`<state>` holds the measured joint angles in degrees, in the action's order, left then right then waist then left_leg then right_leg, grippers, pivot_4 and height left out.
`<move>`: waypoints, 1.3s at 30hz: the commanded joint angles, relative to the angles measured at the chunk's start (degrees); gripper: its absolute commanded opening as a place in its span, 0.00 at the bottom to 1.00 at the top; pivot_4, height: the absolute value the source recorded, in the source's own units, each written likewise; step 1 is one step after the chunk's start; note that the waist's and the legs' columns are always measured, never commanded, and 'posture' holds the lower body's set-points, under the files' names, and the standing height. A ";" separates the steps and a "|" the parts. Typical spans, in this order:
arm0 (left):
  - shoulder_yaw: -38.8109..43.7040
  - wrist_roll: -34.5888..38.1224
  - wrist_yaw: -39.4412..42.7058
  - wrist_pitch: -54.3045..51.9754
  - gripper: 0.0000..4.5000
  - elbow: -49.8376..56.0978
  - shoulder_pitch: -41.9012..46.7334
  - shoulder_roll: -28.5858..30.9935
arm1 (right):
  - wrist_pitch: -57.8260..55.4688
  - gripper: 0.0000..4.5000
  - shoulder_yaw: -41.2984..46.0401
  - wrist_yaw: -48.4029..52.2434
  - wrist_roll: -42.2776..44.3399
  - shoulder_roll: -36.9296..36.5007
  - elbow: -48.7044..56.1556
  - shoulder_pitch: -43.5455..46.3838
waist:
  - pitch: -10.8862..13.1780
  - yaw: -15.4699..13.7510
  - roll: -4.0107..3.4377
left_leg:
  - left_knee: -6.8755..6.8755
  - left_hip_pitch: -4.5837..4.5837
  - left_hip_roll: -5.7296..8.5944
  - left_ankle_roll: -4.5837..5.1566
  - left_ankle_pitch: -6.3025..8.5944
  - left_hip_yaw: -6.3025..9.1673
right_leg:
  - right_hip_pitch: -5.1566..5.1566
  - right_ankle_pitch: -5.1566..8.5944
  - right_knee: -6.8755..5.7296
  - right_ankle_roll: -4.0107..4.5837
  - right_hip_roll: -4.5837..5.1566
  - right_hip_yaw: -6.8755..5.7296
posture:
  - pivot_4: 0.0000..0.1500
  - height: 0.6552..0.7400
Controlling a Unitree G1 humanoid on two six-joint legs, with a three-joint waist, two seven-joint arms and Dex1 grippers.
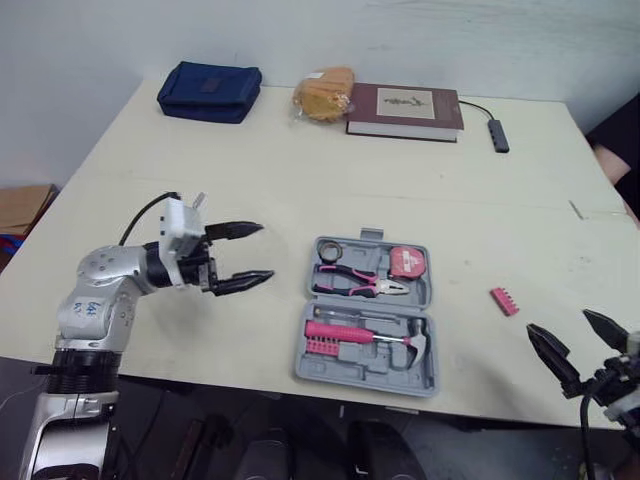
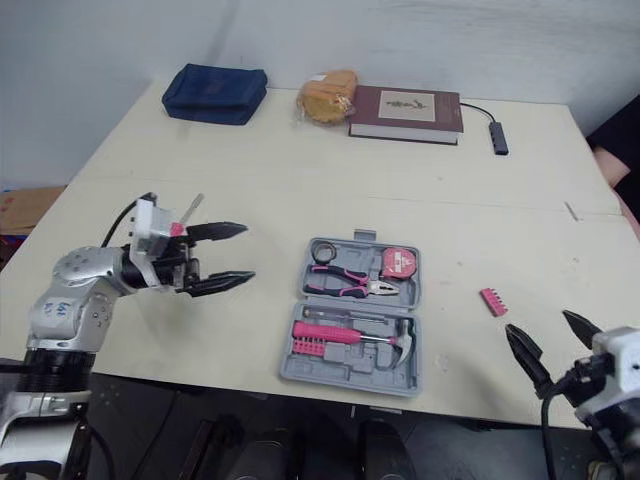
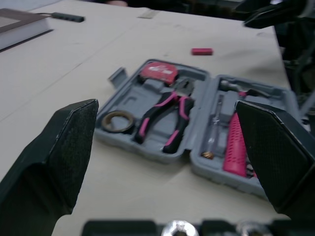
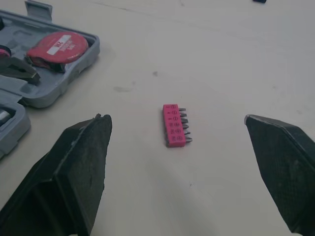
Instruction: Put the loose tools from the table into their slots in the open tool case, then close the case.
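- The loose tool is a pink bit holder (image 1: 504, 301), a short plastic strip with a row of small metal bits along one edge. It looks light, stiff and not fragile.
- It lies flat and low on the worktop (image 1: 300, 170), so it offers little height to pinch. The best hold is probably across the narrow width of the plastic body, clear of the bit tips. The smooth plastic may skid if only one finger touches it first.
- The holder lies to the right of the open tool case (image 1: 300, 362), apart from it and nearest the tape measure (image 1: 406, 262) corner.
- The right end effector (image 1: 560, 322) is released and empty, its fingers spread wide. It sits on the robot's side of the holder, near it but not touching. In the right wrist view the strip lies ahead, roughly centred in the gap between the fingers.
- The left end effector (image 1: 267, 251) is also spread and empty. It sits to the left of the case, pointing at it and apart from it.
- The pliers (image 1: 360, 284) and hammer (image 1: 375, 338) sit in their slots.
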<state>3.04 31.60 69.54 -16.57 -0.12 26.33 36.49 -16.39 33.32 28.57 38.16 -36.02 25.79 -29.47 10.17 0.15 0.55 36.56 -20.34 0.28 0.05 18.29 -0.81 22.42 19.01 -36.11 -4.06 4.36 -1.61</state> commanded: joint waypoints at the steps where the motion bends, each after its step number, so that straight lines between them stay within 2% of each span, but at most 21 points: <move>1: -1.65 2.26 1.36 -1.90 0.99 5.63 -0.02 -0.58 | -3.51 1.00 -1.47 2.12 -0.37 -2.45 -2.69 3.21 | 0.00 -0.09 0.00 | 0.09 -0.03 0.01 0.11 0.02 -0.01 | -0.01 -0.04 -0.01 -0.07 0.00 0.03 | 1.00 1.00; 6: -3.75 4.05 0.77 -5.43 0.99 9.84 0.06 -2.21 | -8.17 1.00 -5.11 5.73 -0.87 -4.76 -12.00 11.67 | 0.03 -0.09 0.04 | 0.65 -0.09 0.01 0.36 0.12 0.03 | -0.11 -0.14 -0.22 -0.20 0.00 0.07 | 1.00 1.00; 13: -4.90 2.90 2.15 -5.57 0.99 11.26 -1.50 -1.55 | -4.35 1.00 -9.20 10.85 -7.78 -7.18 -25.53 21.00 | 0.03 0.09 0.01 | 0.64 -0.18 0.05 0.49 0.06 -0.05 | -0.05 -0.31 -0.05 -0.27 -0.02 0.20 | 1.00 1.00; 21: -5.66 2.39 2.14 -4.92 0.99 12.28 -2.28 -1.64 | -3.05 1.00 -12.02 14.62 -11.19 -6.82 -32.85 28.00 | 0.03 -0.06 0.01 | 0.74 -0.18 0.05 0.51 0.05 -0.11 | -0.07 -0.34 -0.07 -0.32 -0.01 0.25 | 1.00 1.00; 35: -6.61 2.27 3.11 -4.24 0.99 15.07 -3.77 -0.73 | 0.48 1.00 -14.01 18.10 -14.93 -6.24 -37.23 27.80 | 0.03 0.00 0.01 | 0.74 -0.15 0.04 0.51 0.06 -0.13 | -0.11 -0.36 0.00 -0.34 -0.02 0.28 | 1.00 1.00; 38: -6.81 2.80 3.02 -5.19 1.00 16.15 -4.59 -0.64 | 1.13 0.83 -13.93 17.72 -15.13 -5.28 -37.25 27.75 | 0.03 0.03 0.02 | 0.73 -0.15 0.04 0.50 0.05 -0.13 | -0.12 -0.36 0.01 -0.34 -0.02 0.28 | 1.00 1.00; 39: -7.13 2.91 2.88 -5.30 1.00 16.36 -4.35 -1.09 | 1.95 0.75 -14.68 18.26 -15.91 -5.44 -37.58 27.69 | 0.03 0.03 0.02 | 0.73 -0.15 0.04 0.50 0.05 -0.14 | -0.12 -0.36 0.01 -0.34 -0.02 0.28 | 1.00 1.00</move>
<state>-3.58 33.45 72.52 -21.56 13.31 21.90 35.39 -14.77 20.52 45.89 23.92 -42.05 -10.59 -0.52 10.19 0.19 0.57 37.29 -20.49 0.32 0.56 18.35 -0.94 22.30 18.65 -36.11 -4.40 4.34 -1.33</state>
